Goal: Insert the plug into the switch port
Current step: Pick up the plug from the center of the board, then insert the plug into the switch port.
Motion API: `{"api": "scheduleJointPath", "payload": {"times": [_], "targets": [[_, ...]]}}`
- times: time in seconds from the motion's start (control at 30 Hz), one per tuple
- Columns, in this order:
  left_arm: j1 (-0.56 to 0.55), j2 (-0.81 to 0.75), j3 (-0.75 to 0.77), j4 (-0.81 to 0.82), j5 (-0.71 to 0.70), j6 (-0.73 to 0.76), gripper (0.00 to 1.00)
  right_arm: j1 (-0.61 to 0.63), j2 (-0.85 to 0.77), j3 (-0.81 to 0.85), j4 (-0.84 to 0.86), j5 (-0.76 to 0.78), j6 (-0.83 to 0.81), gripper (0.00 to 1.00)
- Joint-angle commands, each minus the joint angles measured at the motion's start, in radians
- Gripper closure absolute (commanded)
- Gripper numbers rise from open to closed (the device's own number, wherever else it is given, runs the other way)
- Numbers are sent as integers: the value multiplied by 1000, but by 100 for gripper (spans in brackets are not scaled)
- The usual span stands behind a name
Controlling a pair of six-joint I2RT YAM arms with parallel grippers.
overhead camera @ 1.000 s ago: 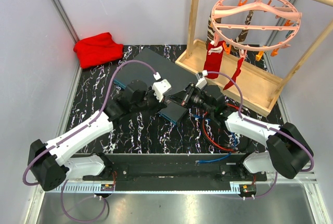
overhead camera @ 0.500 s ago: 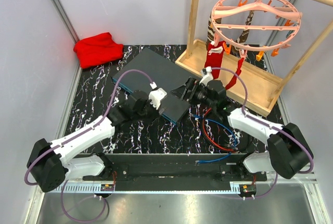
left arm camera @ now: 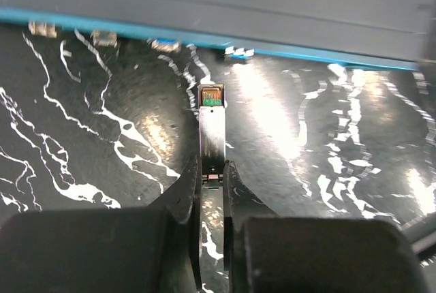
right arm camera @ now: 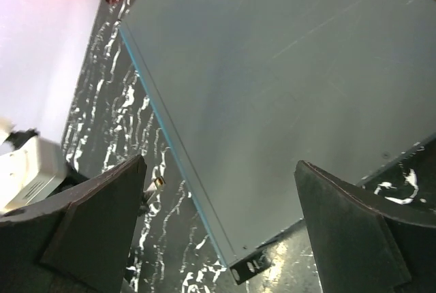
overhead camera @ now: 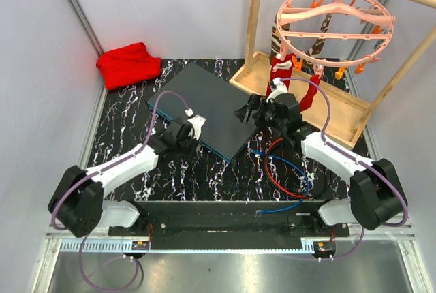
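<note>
Two white-and-black robot arms reach forward from the near edge of the black, white-veined marble-pattern tabletop (overhead camera: 122,122). Loose red and blue cables (overhead camera: 283,170) lie coiled on it by the right arm.

On the left, the left gripper (left arm camera: 210,167) has its jaws pressed together on the rear end of a slim silver metal plug (left arm camera: 212,126). The plug sticks straight out ahead of the fingers, its green-tipped end facing the sockets. That tip is near the front edge but apart from it, with bare tabletop between them.

Just beyond lies the switch (overhead camera: 201,99), a large flat dark grey rectangular box with a thin teal-blue front edge (left arm camera: 204,33). It rests flat and at an angle across the middle of the tabletop.

Over its right-hand corner hangs the right gripper (overhead camera: 246,110). Its jaws are spread wide with nothing between them, and the grey lid shows in the gap in the right wrist view.

Farther back, a crumpled red cloth (overhead camera: 128,63) sits in the left corner. A light wooden rack (overhead camera: 306,95) carrying a round pink plastic peg hanger (overhead camera: 334,24) stands at the right.
</note>
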Motion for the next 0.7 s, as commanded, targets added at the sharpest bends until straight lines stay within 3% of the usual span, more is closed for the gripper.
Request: {"api": "scheduleJointPath", "payload": {"times": [0.0, 0.23, 0.67], "targets": [[16, 50, 46, 22, 22, -21, 100, -11, 0, 26, -5, 33, -67, 0], [18, 127, 34, 97, 44, -97, 100, -21, 5, 26, -6, 22, -101, 0], [21, 225, 34, 248, -4, -74, 100, -44, 5, 26, -5, -22, -138, 0]]}}
